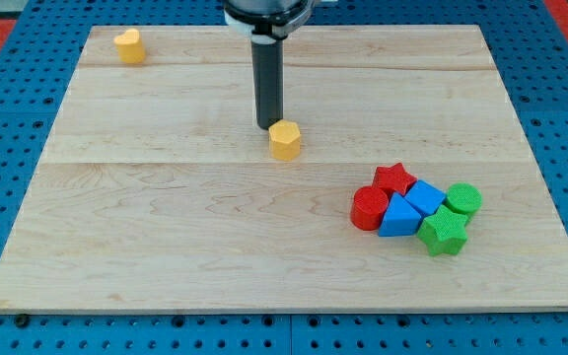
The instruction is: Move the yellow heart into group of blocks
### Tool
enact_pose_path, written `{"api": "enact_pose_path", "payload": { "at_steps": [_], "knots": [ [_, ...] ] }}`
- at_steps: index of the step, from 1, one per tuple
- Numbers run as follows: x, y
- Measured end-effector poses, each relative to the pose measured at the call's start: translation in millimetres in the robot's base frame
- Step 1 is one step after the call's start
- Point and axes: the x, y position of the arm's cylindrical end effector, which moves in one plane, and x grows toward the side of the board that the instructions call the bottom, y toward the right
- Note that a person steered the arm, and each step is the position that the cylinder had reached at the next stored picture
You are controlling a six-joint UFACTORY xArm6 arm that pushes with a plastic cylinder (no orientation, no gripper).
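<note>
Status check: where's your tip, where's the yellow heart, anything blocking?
My tip beside yellow hexagon block, board centre. Yellow heart untouched, view's top left. Group of blocks at lower right; hexagon near the path.

A: Bench (pixel 166 227) — pale wood, visible grain, joined planks, smooth with a matt finish. Surround (pixel 8 118) — blue, perforated, faint sheen.

B: Noted. Rod (pixel 267 84) — dark, smooth, slight gloss along its length; material not determinable. My tip (pixel 267 126) — same dark finish.

A: Blocks — solid colour, smooth, matt, plastic-like: yellow heart (pixel 130 45), yellow hexagonal block (pixel 285 140), red star (pixel 394 178), red cylinder (pixel 369 209), two blue blocks (pixel 398 217), green star (pixel 443 233), green cylinder (pixel 462 200).

B: Agreed. No texture or print seen on any face.
</note>
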Motion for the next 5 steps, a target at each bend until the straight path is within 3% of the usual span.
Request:
{"api": "enact_pose_path", "payload": {
  "at_steps": [3, 5],
  "knots": [
    [78, 62],
    [36, -90]
  ]
}}
